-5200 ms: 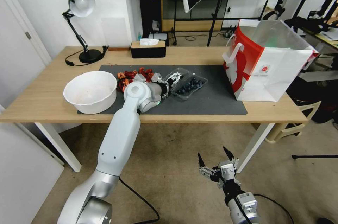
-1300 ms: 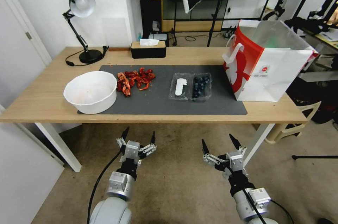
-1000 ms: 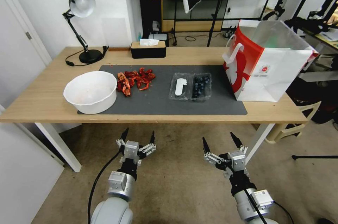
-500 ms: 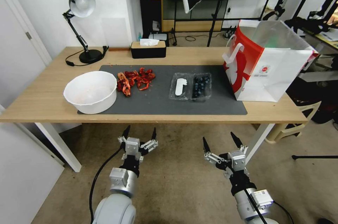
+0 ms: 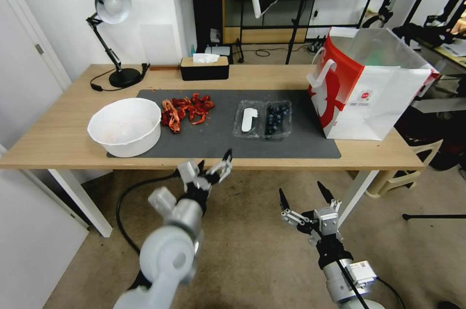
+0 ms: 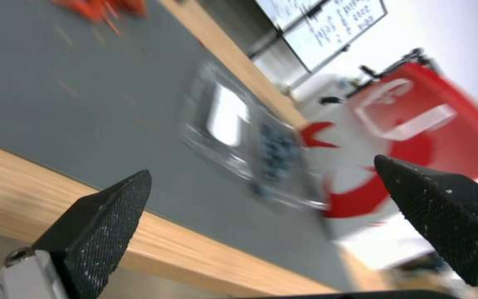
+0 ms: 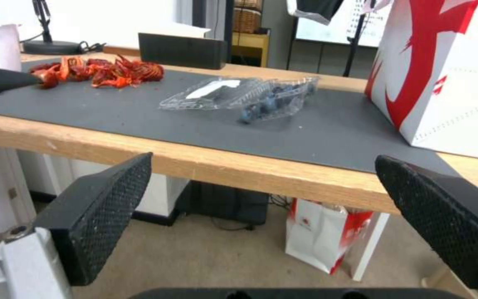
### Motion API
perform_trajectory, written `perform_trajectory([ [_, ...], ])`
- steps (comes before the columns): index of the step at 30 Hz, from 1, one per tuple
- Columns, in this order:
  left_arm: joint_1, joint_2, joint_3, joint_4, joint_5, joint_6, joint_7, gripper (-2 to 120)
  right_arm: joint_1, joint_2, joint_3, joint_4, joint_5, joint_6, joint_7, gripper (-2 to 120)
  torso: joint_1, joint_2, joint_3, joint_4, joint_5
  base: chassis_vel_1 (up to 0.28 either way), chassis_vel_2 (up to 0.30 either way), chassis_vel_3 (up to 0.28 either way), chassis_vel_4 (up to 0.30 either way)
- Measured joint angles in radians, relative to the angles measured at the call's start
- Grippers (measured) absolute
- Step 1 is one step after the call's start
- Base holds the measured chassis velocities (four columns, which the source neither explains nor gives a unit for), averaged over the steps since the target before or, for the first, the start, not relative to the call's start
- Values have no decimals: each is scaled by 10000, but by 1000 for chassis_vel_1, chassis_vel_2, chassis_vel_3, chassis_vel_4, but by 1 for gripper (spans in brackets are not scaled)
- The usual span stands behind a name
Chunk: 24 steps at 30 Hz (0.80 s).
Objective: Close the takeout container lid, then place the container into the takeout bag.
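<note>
Our left gripper (image 5: 213, 163) is up at the near edge of the wooden table (image 5: 58, 139), just short of the grey mat (image 5: 213, 139), with its fingers spread wide and nothing between them. Our right gripper (image 5: 307, 195) hangs lower, in front of the table over the floor, also spread wide and empty.

The takeout container (image 5: 277, 119) lies open on the mat, right of centre: the half with the blueberries is on the right, and the lid (image 5: 249, 119) with its white oblong label lies flat on the mat just to its left, joined along the hinge. The takeout bag (image 5: 369, 86) stands upright at the right end of the table, mouth open, just beside the container but not touching it. The red crayfish shells (image 5: 184, 106) and the white bowl (image 5: 125, 126) are further left, well apart from the box.

As we read it, the step in hand is closing the lid, and the left gripper is the one placed for it. We should come in low over the mat from the left, catch the lid's free left edge, and swing it up and over to the right about the hinge rather than pushing sideways, since the light box would likely slide toward the bag. Once the lid is over the berries, a gentle press downward should seat it; thin clear plastic may buckle or spring back, so we should press near the rim.
</note>
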Motion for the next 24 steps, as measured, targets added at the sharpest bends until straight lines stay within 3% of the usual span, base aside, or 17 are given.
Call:
perform_trajectory([
  [1,0,0,0,0,0,0,0,100,0,0,0,0,0,0,0,100,0,0,0,0,0,0,0,0,0],
  [3,-525,-167,68,233,-1643,220,-548,100,-30,14,-7,57,-82,-33,11,100,0,0,0,-1,0,0,0,0,0],
  [7,-1243,-374,171,679,-2671,305,-1133,100,-42,20,20,118,-139,-85,20,100,0,0,0,0,0,0,0,0,0],
  [24,-3546,-976,851,2742,-3735,196,-2208,100,-45,121,100,31,-152,-38,17,100,0,0,0,0,0,0,0,0,0],
])
